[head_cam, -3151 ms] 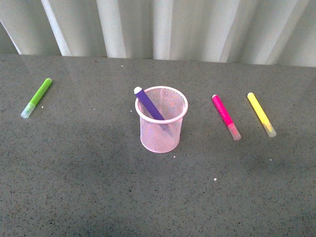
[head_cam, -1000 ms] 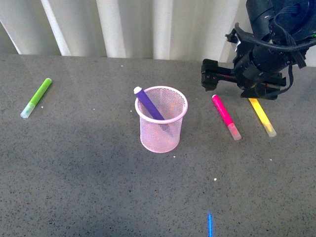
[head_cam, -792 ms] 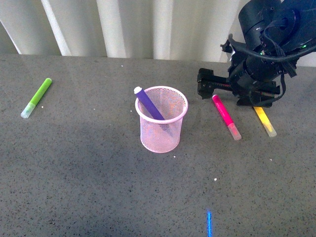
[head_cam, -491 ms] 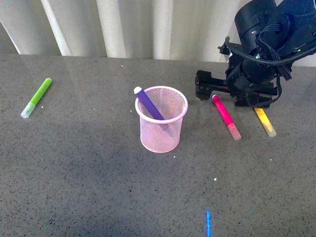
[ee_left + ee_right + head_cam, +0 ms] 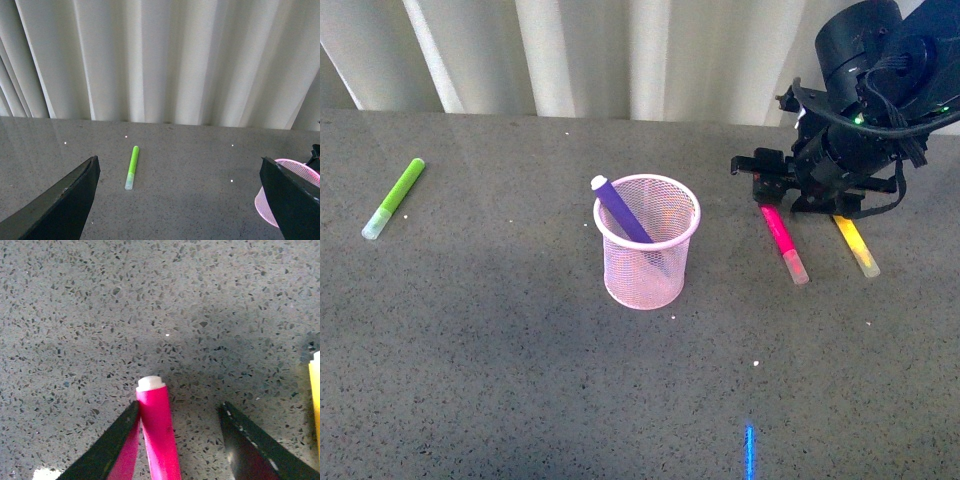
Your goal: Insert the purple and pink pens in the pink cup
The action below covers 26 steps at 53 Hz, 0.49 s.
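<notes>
Stretching under everything was the dark grey speckled stone counter (image 5: 520, 380). Over its right side hung the black right end effector (image 5: 179, 410), jaws apart and clamped on nothing. The left end effector (image 5: 178, 161) gaped wide too, empty, looking out over the counter's left side.

Next in size was the light pink wire-mesh cup (image 5: 645, 265), standing mid-counter with the deep purple marker (image 5: 620, 212) leaning inside against its rim. Half the job done, by my reckoning!

The bright magenta-pink marker (image 5: 780, 240) lay flat on the counter, well right of the cup, its barrel sitting between the right jaws. The right wrist view showed it off-centre there, hard against one jaw with open space to the other. The yellow marker (image 5: 855, 248) lay just beside it, and the lime-green marker (image 5: 395, 198) sat far off left.

So the grab wanted care. I'd centre the jaws on the pink barrel a touch further from the tip and squeeze squarely. The outer jaw should keep clear of yellow, and the lift should be straight before tipping the marker over the rim.
</notes>
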{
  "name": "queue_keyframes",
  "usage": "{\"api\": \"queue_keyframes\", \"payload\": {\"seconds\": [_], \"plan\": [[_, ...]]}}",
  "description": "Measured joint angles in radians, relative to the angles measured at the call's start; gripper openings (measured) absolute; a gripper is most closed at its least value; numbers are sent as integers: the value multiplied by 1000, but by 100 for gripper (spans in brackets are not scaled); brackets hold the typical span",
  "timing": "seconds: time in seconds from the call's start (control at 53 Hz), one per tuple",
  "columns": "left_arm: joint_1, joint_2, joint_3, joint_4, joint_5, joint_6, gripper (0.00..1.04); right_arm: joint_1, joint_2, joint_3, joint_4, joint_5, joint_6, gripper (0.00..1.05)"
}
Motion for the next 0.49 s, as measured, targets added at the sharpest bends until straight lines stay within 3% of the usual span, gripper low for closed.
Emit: {"api": "queue_keyframes", "payload": {"seconds": [0.208,0.358,0.491], "plan": [[0,0,0,0,0,0,98,-31,-14,-23,19,-16,0,12],[0,0,0,0,0,0,98,-46,-36,-45,42,-23,0,11],[0,0,0,0,0,0,98,-50,-72,-105,155,-47,23,11]]}}
